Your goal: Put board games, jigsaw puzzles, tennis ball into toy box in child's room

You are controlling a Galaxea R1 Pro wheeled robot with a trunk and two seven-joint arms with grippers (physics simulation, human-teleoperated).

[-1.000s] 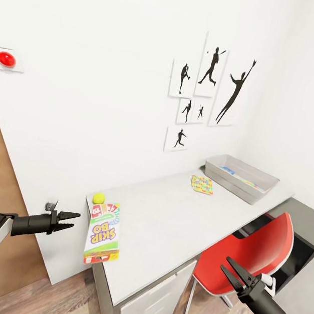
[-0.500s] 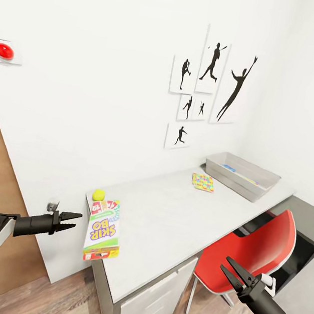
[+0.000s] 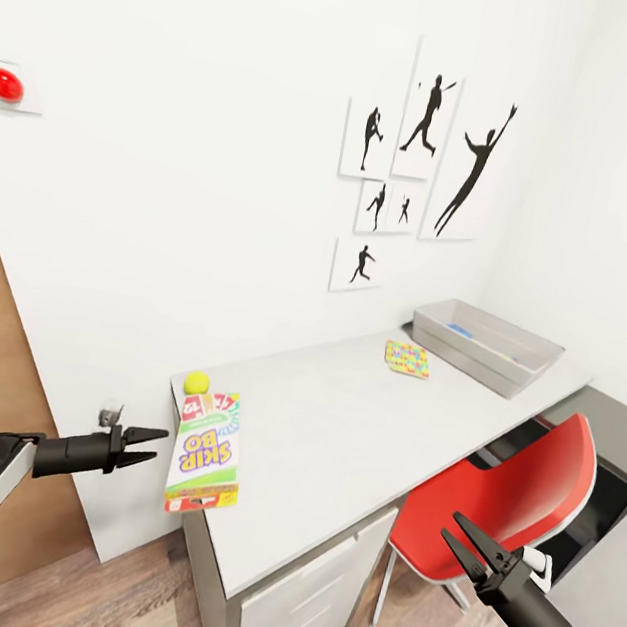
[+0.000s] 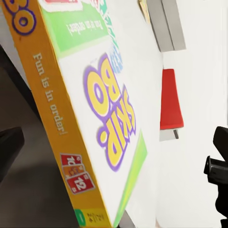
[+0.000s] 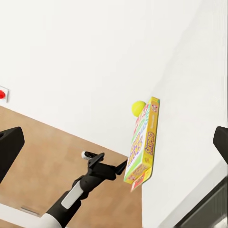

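**Partly packed, three toys out on the table**

While both arms hang empty, left gripper [image 3: 145,448] and right gripper [image 3: 465,546] jaws spread, the game box [image 3: 206,449] lies lower centre overhanging the table [image 3: 331,458], ball [image 3: 196,382] touching it. Puzzle [image 3: 407,359] mid-right, beside the bin [image 3: 486,343], which holds some colourful items. Versus earlier: the view shifted slightly; things unmoved.

The SKIP BO box [image 5: 142,142] lies at the end of the pale table [image 5: 190,137], one corner poking past the table edge. The tennis ball [image 5: 138,108] sits touching the box's far end, next to the white wall [image 5: 95,57]. The left gripper [image 5: 118,166] (jaws apart, nothing between them) hangs just beside the box's overhanging end, w/ brown panelling [image 5: 47,156] behind it.
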